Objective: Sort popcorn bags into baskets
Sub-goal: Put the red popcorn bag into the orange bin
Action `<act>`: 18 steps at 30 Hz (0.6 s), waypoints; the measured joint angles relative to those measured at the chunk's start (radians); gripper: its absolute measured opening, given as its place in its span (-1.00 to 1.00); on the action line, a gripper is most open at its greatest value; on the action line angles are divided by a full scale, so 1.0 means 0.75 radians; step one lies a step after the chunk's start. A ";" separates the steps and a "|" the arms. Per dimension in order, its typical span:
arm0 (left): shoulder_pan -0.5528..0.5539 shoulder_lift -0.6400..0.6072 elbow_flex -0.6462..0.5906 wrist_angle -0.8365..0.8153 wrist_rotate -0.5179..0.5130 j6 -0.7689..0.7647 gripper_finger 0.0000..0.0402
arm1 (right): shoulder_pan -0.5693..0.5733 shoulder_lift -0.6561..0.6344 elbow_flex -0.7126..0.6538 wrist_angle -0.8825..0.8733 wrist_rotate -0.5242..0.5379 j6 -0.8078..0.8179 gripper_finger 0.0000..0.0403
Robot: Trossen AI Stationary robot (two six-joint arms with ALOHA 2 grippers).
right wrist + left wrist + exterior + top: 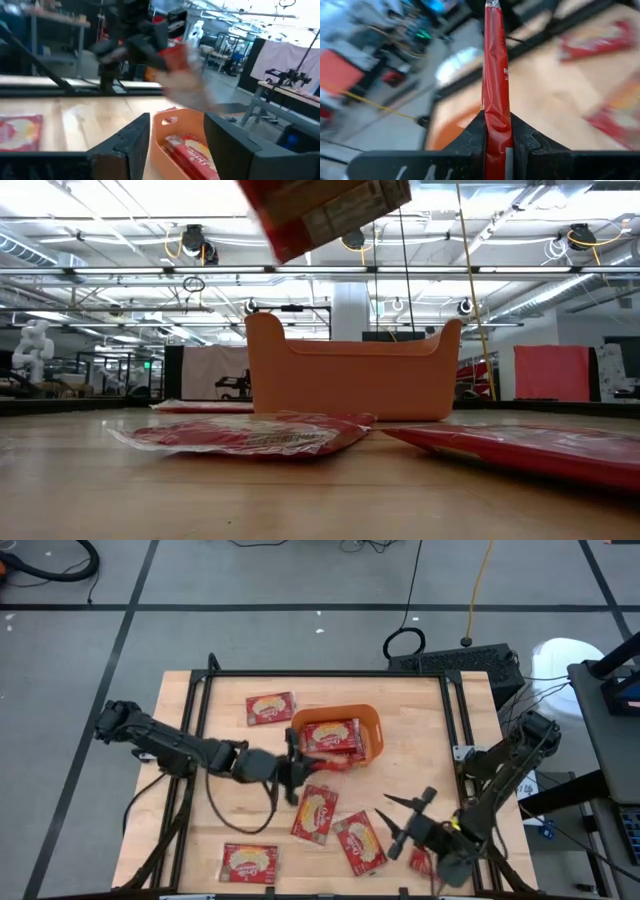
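My left gripper (293,765) reaches in from the table's left and is shut on a red popcorn bag (495,60), next to the near side of the orange basket (340,730). In the low view this bag (320,210) hangs tilted in the air above the basket (350,375). More packets (330,736) lie inside the basket. My right gripper (393,820) is open and touches nothing, hovering over the table's near right part beside a flat bag (360,840). The right wrist view looks past its fingers (175,120) at the basket (172,125). My left gripper pinches the bag between its two fingers (470,135), at one end of the packet (497,125). The packet shows edge-on in the wrist view and runs on past the fingertips. It is lifted clear of the table, tilted in the air.
Other red bags lie flat on the wooden table: one at the far left of the basket (270,707), one at the middle (315,812), one near the front edge (248,862), one partly under the right arm (420,860). A black frame (200,700) borders the table.
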 joint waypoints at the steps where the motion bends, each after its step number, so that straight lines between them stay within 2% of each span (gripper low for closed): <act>1: 0.018 0.009 0.000 0.053 -0.020 0.036 -0.78 | 0.021 0.000 -0.012 0.004 0.015 0.038 -0.11; 6: 0.103 0.076 0.001 0.269 -0.157 0.207 -0.78 | 0.075 0.001 -0.107 0.001 0.008 0.277 -0.11; 11: 0.207 0.193 0.001 0.298 -0.184 0.215 -0.78 | 0.083 0.001 -0.191 0.011 -0.067 0.464 -0.11; 15: 0.250 0.319 0.001 0.305 -0.178 0.222 -0.78 | 0.079 0.005 -0.230 0.093 -0.135 0.467 -0.10; 18: 0.255 0.409 0.001 0.335 -0.212 0.250 -0.78 | 0.077 0.025 -0.242 0.200 -0.150 0.379 -0.10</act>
